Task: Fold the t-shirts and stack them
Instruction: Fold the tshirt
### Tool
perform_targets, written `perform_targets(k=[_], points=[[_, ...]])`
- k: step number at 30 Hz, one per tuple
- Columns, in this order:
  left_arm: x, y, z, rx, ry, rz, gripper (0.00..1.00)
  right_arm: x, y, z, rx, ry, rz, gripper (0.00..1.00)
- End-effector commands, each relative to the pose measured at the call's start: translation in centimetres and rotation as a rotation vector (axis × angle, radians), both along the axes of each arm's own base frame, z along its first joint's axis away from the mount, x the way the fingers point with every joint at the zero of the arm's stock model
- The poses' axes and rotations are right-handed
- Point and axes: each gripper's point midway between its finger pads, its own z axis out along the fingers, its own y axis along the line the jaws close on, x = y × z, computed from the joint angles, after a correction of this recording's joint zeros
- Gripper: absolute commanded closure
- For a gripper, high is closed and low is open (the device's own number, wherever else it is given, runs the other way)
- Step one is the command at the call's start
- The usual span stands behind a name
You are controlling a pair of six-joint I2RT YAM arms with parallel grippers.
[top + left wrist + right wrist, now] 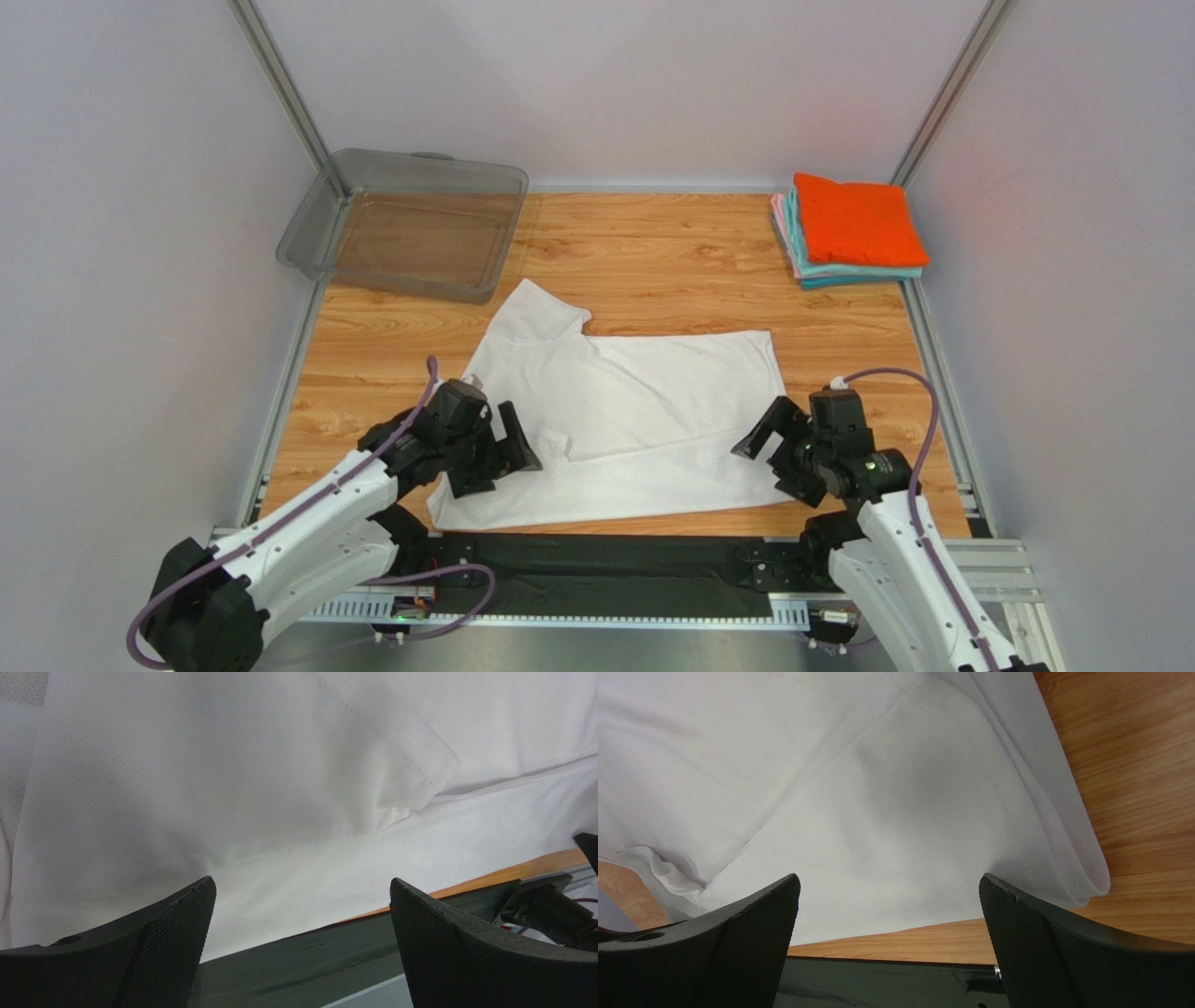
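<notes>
Worktop (pixel 673 252): white t-shirt (pixel 631 406) lying partly folded.
Left tool (pixel 494 466): wide open, empty, over that t-shirt.
Right tool (pixel 774 459): wide open, empty.

The shirt (pixel 631 406) lies flat mid-table. Behind its left end stands the bin (pixel 414 224), close to the sleeve; well behind its right end sits the stack (pixel 853 231). Bare wood (pixel 673 259) runs between those two. The left gripper (pixel 494 462) crowds the shirt's near left corner and the right gripper (pixel 779 455) its near right corner, both spread wide.
</notes>
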Motion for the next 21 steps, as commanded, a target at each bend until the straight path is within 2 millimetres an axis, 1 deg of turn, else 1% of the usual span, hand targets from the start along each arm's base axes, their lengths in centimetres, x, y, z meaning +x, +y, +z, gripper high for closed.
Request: perform_targets(k=[1, 2, 3, 4, 5, 6, 7, 8, 9, 10, 11, 12, 13, 14, 15, 16, 17, 19, 20, 21], points=[[0.9, -0.4, 2.3, -0.026, -0.057, 0.005, 0.0, 1.4, 0.8, 2.4, 0.021, -0.106, 0.062, 0.0], [1.4, -0.8, 3.7, -0.044, -0.098, -0.016, 0.0, 1.9, 1.1, 3.3, 0.036, -0.141, 0.079, 0.0], [1.7, -0.9, 4.4, -0.045, -0.116, -0.022, 0.0, 2.4, 1.4, 4.2, 0.041, -0.176, 0.097, 0.0], [2.1, -0.9, 5.2, -0.046, -0.145, -0.026, 0.0, 3.3, 1.1, 6.2, 0.019, -0.237, 0.101, 0.0], [2.7, -0.8, 6.7, -0.041, -0.188, -0.032, 0.0, 3.8, 0.9, 7.3, 0.001, -0.278, 0.11, 0.0], [3.5, -0.3, 7.4, -0.01, -0.231, -0.013, 0.0, 4.2, 0.6, 8.3, -0.017, -0.315, 0.111, 0.0], [4.0, 0.0, 8.3, 0.002, -0.264, -0.006, 0.0, 5.1, 0.1, 10.8, -0.057, -0.395, 0.116, 0.0], [5.0, 0.4, 10.0, 0.028, -0.325, 0.009, 0.0, 5.4, -0.1, 11.8, -0.076, -0.426, 0.118, 0.0], [5.5, 0.6, 10.9, 0.037, -0.356, 0.012, 0.0, 5.7, -0.2, 13.1, -0.087, -0.464, 0.123, 0.0], [6.3, 0.6, 12.3, 0.046, -0.392, 0.018, 0.0, 6.0, -0.4, 14.6, -0.115, -0.512, 0.148, 0.0], [7.0, 0.9, 13.0, 0.069, -0.421, 0.035, 0.0, 6.2, -0.5, 15.3, -0.126, -0.535, 0.156, 0.0], [8.0, 1.0, 14.2, 0.095, -0.464, 0.033, 0.0, 6.6, -0.9, 16.1, -0.157, -0.564, 0.158, 0.0], [8.4, 0.9, 14.8, 0.098, -0.479, 0.022, 0.0, 6.8, -1.1, 16.1, -0.169, -0.564, 0.147, 0.0], [9.1, 1.3, 15.4, 0.133, -0.504, 0.036, 0.0, 7.0, -1.4, 16.7, -0.19, -0.582, 0.144, 0.0], [9.8, 1.4, 15.6, 0.162, -0.51, 0.033, 0.0, 7.2, -1.8, 16.7, -0.213, -0.586, 0.133, 0.0], [10.5, 1.4, 17.0, 0.179, -0.553, 0.029, 0.0, 7.4, -2.0, 16.9, -0.223, -0.591, 0.129, 0.0], [11.4, 1.9, 17.5, 0.221, -0.587, 0.045, 0.0, 7.5, -2.1, 16.8, -0.234, -0.593, 0.133, 0.0], [13.2, 2.0, 18.7, 0.269, -0.643, 0.049, 0.0, 7.7, -2.1, 16.7, -0.241, -0.598, 0.14, 0.0], [13.9, 2.4, 19.1, 0.297, -0.667, 0.07, 0.0, 7.8, -2.1, 16.4, -0.247, -0.593, 0.145, 0.0], [14.5, 2.2, 19.5, 0.307, -0.686, 0.064, 0.0, 8.0, -2.1, 16.5, -0.251, -0.602, 0.15, 0.0]])
